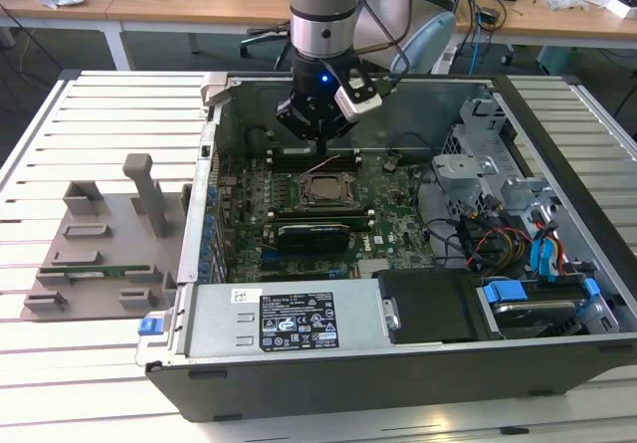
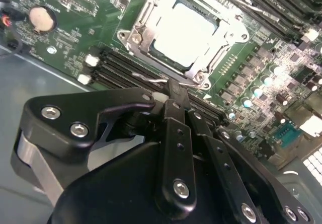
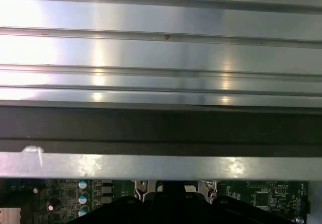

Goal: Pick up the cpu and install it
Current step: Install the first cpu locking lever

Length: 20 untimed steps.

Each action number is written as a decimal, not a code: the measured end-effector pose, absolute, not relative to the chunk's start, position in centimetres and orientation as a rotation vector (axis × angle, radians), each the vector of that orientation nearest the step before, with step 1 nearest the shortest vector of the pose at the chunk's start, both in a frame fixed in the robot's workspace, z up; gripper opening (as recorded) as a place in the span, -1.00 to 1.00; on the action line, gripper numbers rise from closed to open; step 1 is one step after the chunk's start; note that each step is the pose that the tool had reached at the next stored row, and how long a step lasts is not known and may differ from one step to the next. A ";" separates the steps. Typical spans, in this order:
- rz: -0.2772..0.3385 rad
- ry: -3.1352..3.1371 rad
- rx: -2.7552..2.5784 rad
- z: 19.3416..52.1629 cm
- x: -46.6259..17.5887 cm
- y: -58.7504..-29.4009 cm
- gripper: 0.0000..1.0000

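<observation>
The cpu (image 2: 188, 32) is sitting flat inside its socket frame (image 2: 138, 38) on the motherboard (image 1: 398, 229), seemingly already seated, while the gripper (image 2: 173, 95) is hovering just beside it with fingers closed together, gripping nothing.

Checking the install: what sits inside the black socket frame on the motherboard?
The cpu lies flat inside the socket frame, metal top showing. Its underside and the contacts beneath are covered.

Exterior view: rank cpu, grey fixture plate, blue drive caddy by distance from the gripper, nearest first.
1. cpu: in its socket on the motherboard, just below the gripper.
2. grey fixture plate: outside the case, on the exterior view's left.
3. blue drive caddy: inside the case, toward the exterior view's right.
</observation>
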<state>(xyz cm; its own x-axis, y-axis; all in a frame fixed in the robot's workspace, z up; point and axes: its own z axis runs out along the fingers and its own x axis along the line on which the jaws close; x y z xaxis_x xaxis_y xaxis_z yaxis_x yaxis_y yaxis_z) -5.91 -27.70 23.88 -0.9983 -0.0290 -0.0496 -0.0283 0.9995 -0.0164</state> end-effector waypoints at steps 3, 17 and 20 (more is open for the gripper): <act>-0.023 3.091 -0.054 23.3 -6.5 -27.7 -0.79; -0.022 3.090 -0.102 21.4 -5.5 -27.3 -0.79; -0.022 3.090 -0.102 21.0 -4.8 -27.3 -0.79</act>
<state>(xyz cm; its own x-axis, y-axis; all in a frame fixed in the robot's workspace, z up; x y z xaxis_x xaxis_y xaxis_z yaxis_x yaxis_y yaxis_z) -4.84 -27.26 21.02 -0.9966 -0.0663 -0.0492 -0.0656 0.9977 -0.0159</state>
